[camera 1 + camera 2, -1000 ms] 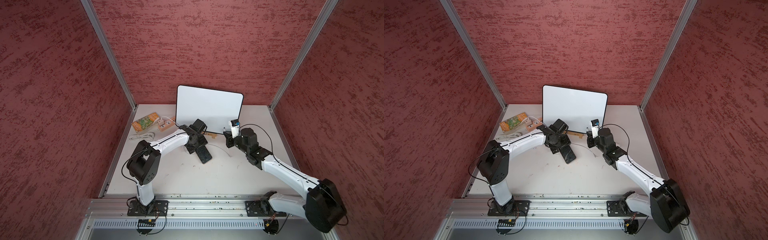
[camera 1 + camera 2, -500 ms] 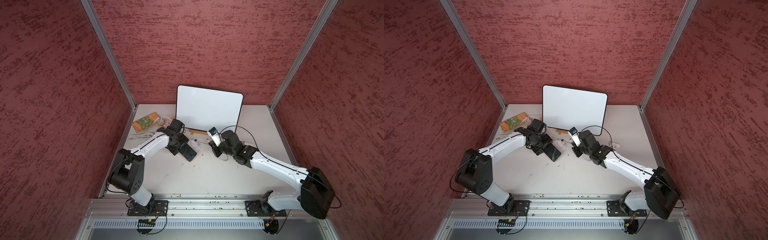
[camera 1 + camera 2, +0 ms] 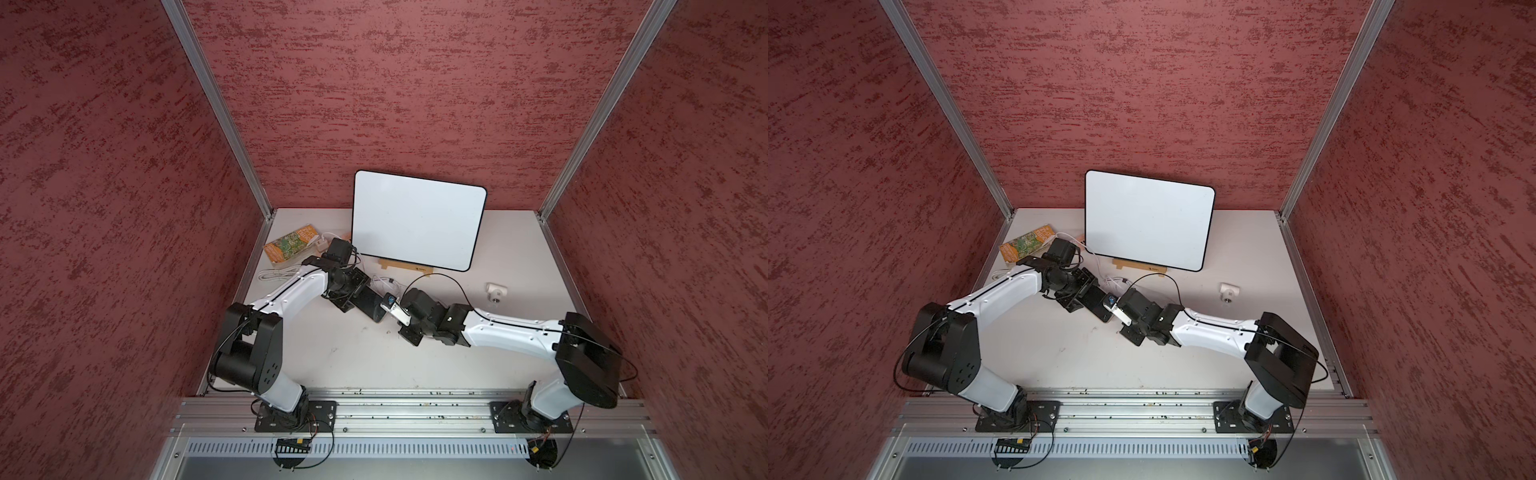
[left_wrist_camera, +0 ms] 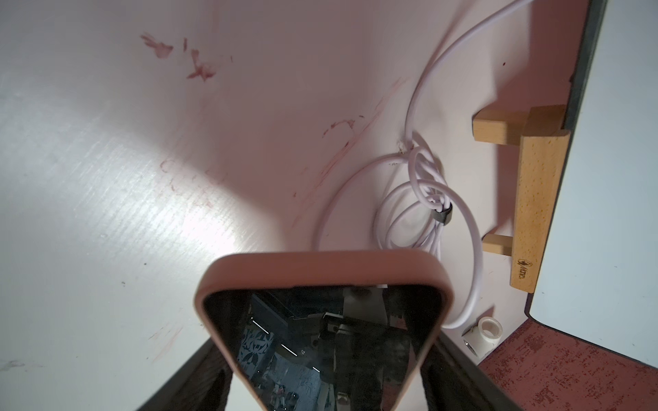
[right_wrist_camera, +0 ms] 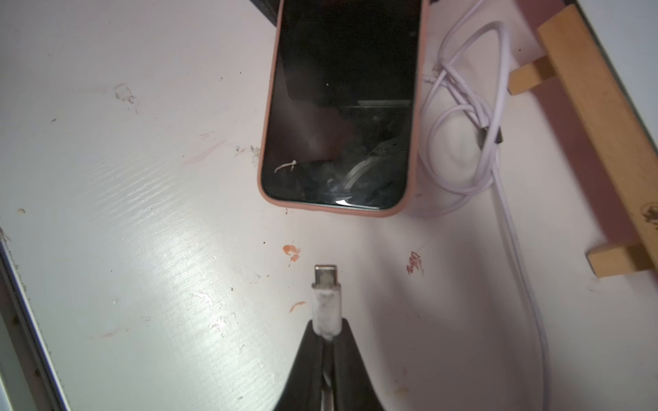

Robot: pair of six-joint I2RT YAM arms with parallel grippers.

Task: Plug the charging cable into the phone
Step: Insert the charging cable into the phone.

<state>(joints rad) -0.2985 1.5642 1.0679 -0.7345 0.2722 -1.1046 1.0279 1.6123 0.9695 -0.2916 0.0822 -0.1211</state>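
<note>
The phone (image 3: 369, 305) is found near the middle of the worktop (image 3: 374, 365) in both top views, its long axis running from 10 o'clock to 4 o'clock. Its 10 o'clock end is clasped across the two long sides by the widely set jaws of the left gripper (image 4: 325, 377). This hold is judged to be meant to stop the handset sliding when it is pushed against. The plug tip (image 5: 325, 291) of the charging cable (image 5: 463, 142) is pinched between the pressed-together jaws of the right gripper (image 5: 325, 334). Its metal tongue is kept clear of the jaws and aimed at the phone's 4 o'clock end, with bare worktop between them. The rest of the cable, bundled by a black tie (image 5: 489, 137), is laid just beside the phone at 1 o'clock, slack enough that little drag is expected. The port cannot be made out.
</note>
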